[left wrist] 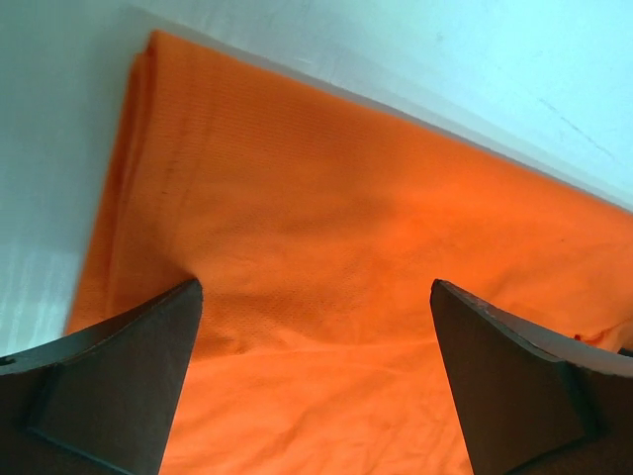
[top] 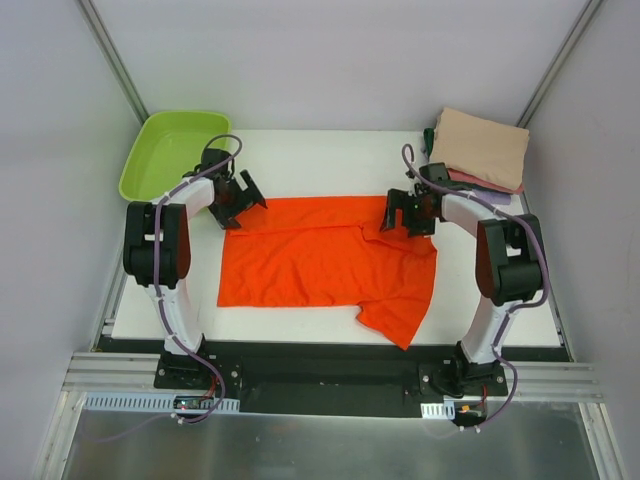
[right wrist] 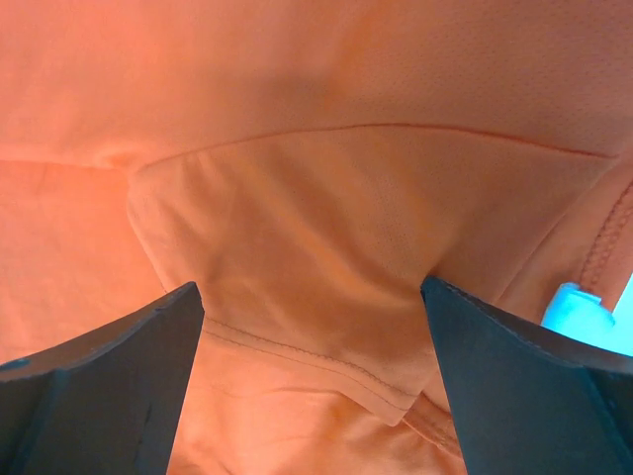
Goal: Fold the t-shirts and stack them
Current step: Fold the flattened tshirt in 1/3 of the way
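The bright orange t-shirt (top: 330, 265) lies spread on the white table, partly folded, one sleeve hanging toward the near right. My left gripper (top: 237, 204) is open over its far left corner; the cloth (left wrist: 326, 257) shows between the wide-apart fingers. My right gripper (top: 408, 214) is open over the far right part of the shirt, where a folded sleeve hem (right wrist: 326, 327) lies between the fingers. Neither gripper holds cloth. Folded shirts are stacked at the far right: tan (top: 482, 145) on top, salmon-pink (top: 480, 181) and purple (top: 500, 196) edges below, a dark green edge (top: 429, 138) behind.
A lime-green plastic tub (top: 172, 150) stands at the far left corner, just behind the left gripper. Bare white table (top: 320, 155) runs behind the orange shirt. Grey walls close in on both sides.
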Robot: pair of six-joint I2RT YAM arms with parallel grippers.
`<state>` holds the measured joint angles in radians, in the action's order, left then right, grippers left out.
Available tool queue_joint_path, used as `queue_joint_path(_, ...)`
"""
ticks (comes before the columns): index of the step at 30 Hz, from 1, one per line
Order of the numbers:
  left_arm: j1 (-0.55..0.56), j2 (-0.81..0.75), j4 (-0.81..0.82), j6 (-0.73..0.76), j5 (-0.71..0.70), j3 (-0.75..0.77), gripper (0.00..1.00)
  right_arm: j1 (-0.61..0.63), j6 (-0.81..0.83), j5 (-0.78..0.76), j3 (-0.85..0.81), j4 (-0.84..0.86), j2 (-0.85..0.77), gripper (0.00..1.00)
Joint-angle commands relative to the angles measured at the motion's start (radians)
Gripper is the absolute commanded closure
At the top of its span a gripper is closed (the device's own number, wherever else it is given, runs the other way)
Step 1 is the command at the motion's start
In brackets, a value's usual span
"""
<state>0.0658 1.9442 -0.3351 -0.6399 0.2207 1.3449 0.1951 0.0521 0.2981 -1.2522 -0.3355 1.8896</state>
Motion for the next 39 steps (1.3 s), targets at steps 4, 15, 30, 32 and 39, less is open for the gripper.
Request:
queue_joint_path(4, -0.017, -0.002, -0.007, 0.009, -0.021, -0.044, 0.01, -0.005, -0.083, -0.131, 0.18, 0.004, -0.13, 0.04)
queue_joint_path(15, 0.012, -0.128, 0.001, 0.048, 0.049, -0.006, 0.01, -0.003, 0.002, -0.146, 0.063, -0.073, -0.224, 0.04)
queue_joint_path(30, 0.052, -0.818, -0.205, -0.128, -0.278, -0.57, 0.01, 0.242, -0.09, -0.292, 0.463, -0.128, -0.774, 0.04)
queue_joint_path(32, 0.051, -0.936, -0.277, -0.197, -0.337, -0.686, 0.01, 0.259, -0.136, -0.292, 0.516, -0.14, -0.817, 0.04)
queue_joint_path(39, 0.052, -1.24, -0.397, -0.334, -0.391, -0.92, 0.01, 0.262, -0.233, -0.309, 0.625, -0.125, -0.787, 0.04)
